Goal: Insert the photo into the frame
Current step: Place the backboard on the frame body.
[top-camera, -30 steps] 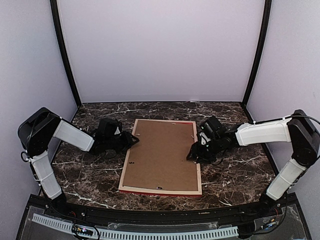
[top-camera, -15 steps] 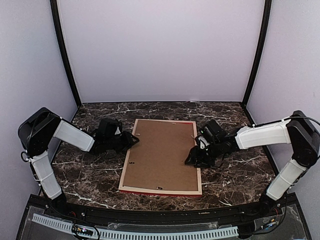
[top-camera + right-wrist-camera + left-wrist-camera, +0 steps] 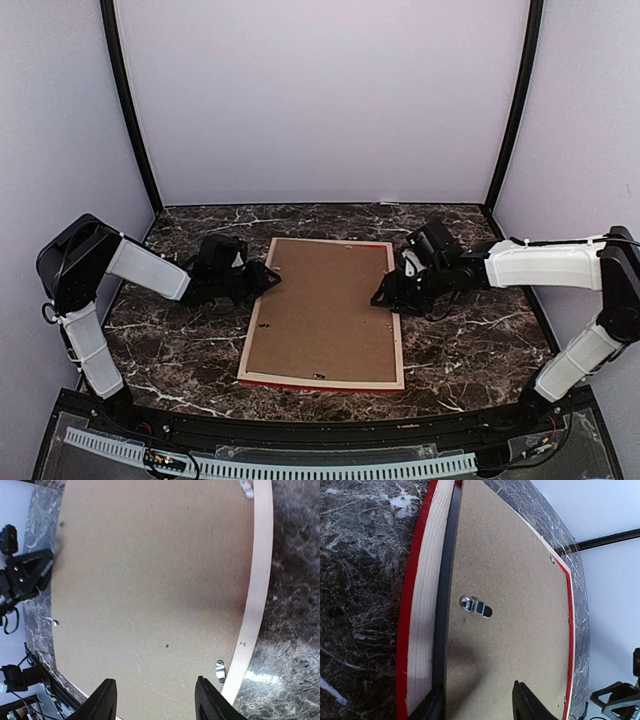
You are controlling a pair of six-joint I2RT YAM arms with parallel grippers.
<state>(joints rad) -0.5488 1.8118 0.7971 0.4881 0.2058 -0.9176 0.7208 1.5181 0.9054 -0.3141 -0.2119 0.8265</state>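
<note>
Your frame point(image 3: 322, 381) lies face down mid-table with the brown backing board point(image 3: 325, 310) seated in it. The photo isn't in view. Left gripper point(image 3: 268, 281) and right gripper point(image 3: 386, 294) sit at opposite rails, jaws apart, holding nothing. You're likely unfastening the back, so next turn the metal tab point(image 3: 219, 670) clear of the rail.

There is one frame point(image 3: 398, 345), one backing board point(image 3: 325, 310), one left end effector point(image 3: 268, 281) and one right end effector point(image 3: 381, 298).

White-shelled left arm point(image 3: 148, 272) and right arm point(image 3: 535, 265), black joints and wrists, thin black cables
</note>
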